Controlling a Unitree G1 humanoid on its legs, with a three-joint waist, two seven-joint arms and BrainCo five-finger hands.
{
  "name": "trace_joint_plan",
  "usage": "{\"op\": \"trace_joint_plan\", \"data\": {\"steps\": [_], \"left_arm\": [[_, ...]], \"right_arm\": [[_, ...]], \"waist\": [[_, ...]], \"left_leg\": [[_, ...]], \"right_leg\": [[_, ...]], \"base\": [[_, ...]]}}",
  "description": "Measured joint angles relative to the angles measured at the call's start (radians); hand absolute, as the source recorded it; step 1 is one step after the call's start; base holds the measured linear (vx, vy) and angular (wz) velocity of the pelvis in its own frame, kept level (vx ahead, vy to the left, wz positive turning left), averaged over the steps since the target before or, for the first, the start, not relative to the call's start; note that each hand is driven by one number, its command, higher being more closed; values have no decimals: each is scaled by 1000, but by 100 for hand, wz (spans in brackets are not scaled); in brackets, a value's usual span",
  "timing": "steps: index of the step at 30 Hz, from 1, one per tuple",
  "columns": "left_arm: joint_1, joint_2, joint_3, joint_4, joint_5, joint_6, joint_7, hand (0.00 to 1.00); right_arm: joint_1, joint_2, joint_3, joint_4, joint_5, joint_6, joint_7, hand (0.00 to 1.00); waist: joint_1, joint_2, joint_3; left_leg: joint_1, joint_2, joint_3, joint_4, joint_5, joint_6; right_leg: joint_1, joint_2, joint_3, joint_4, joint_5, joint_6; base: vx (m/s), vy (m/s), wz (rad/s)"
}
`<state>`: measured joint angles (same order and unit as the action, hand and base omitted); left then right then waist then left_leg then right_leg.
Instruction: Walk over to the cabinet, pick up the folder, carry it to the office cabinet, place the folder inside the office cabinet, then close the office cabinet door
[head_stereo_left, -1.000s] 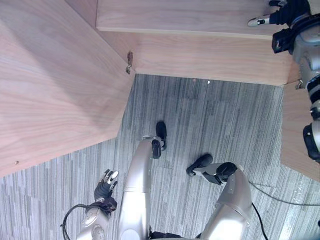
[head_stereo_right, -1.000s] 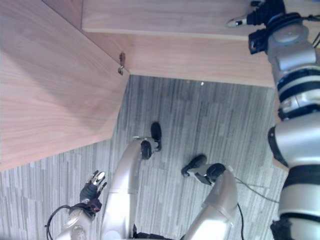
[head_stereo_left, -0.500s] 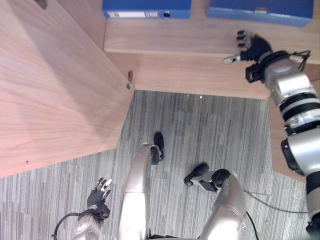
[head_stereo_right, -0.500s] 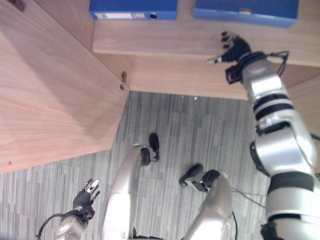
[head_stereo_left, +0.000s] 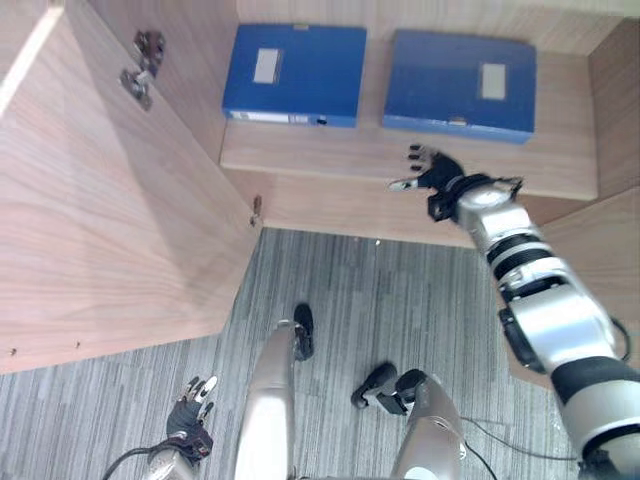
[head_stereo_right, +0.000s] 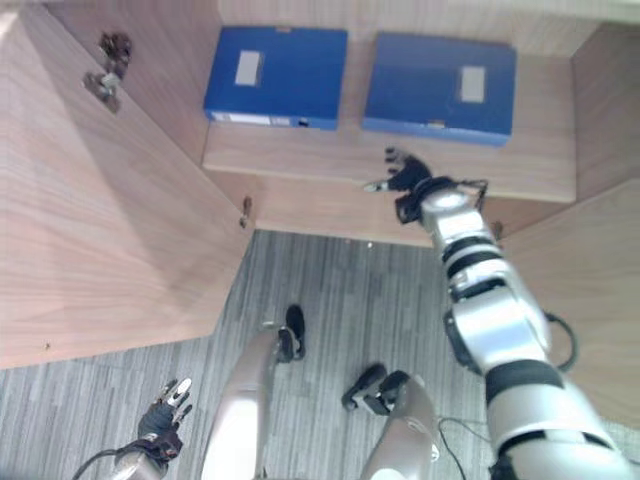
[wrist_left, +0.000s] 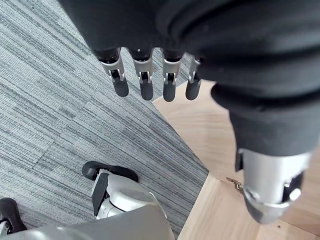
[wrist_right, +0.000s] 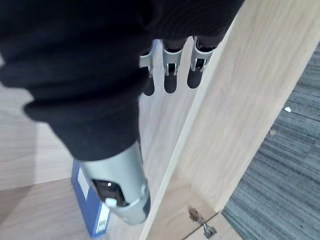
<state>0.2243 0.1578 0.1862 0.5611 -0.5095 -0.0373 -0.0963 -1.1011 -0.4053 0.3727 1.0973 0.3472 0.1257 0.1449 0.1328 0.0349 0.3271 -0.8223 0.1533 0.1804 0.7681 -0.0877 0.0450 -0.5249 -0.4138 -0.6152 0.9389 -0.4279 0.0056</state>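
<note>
While the right robot hand (head_stereo_left: 434, 175) hovers spread, empty, at the shelf (head_stereo_left: 330, 152) edge, the nearer folder (head_stereo_left: 455, 88) lies flat just beyond, long side parallel to that edge.

Grey striped carpet (head_stereo_left: 420, 280) meets light wooden cabinet (head_stereo_left: 330, 205).

Below me lies a grey carpet (head_stereo_left: 440, 300), striped in thin bands of lighter and darker grey. It is laid in tiles, and the stripes of neighbouring tiles run in the same direction, with faint seams between them showing in my left wrist view. Near the carpet's far edge I see a small white speck (head_stereo_left: 377, 241) lying on it, and my right wrist view shows a white scrap (wrist_right: 286, 108) on the carpet with a smaller brownish crumb (wrist_right: 271, 132) near it, the two apart.
</note>
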Motion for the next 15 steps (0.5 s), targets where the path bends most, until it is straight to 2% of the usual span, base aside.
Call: {"op": "trace_joint_plan", "data": {"steps": [4,6,8,11,14,15], "left_arm": [[-1,-18,-15,1,40,0,1,0],[-4,-32,-38,22,61,-1,1,0],[-18,-47,-61,71,92,-1,2,0],[-55,-60,-95,132,188,0,2,0],[-113,-81,-102,194,248,-1,2,0],[-140,-92,-108,222,273,-1,2,0]], "right_arm": [[166,165,-51,29,-42,-1,-13,0],[262,244,-75,48,-59,0,-25,0],[403,334,-101,48,-98,-2,-31,0],[581,421,-206,48,-211,-13,-42,0],[722,454,-302,46,-235,-20,-69,0],[782,458,-348,45,-243,-25,-80,0]], "waist": [[-10,-25,-29],[-11,-30,-61],[-24,-48,-116],[-32,-72,-174],[-44,-85,-206],[-57,-88,-214]], "left_leg": [[163,14,43,-131,23,-13],[240,27,63,-207,39,-22],[339,30,99,-341,83,-35],[455,28,156,-513,146,-58],[529,8,164,-635,204,-79],[564,-2,158,-684,225,-87]], "right_leg": [[134,58,-6,-158,57,16],[203,103,-10,-266,99,21],[277,156,-11,-416,162,27],[353,217,-7,-587,236,32],[403,241,-19,-666,263,40],[432,247,-36,-688,265,44]], "base": [[82,-62,-21],[117,-62,-34],[161,-58,-36],[146,-57,-38],[147,-53,-2],[132,-56,21]]}}
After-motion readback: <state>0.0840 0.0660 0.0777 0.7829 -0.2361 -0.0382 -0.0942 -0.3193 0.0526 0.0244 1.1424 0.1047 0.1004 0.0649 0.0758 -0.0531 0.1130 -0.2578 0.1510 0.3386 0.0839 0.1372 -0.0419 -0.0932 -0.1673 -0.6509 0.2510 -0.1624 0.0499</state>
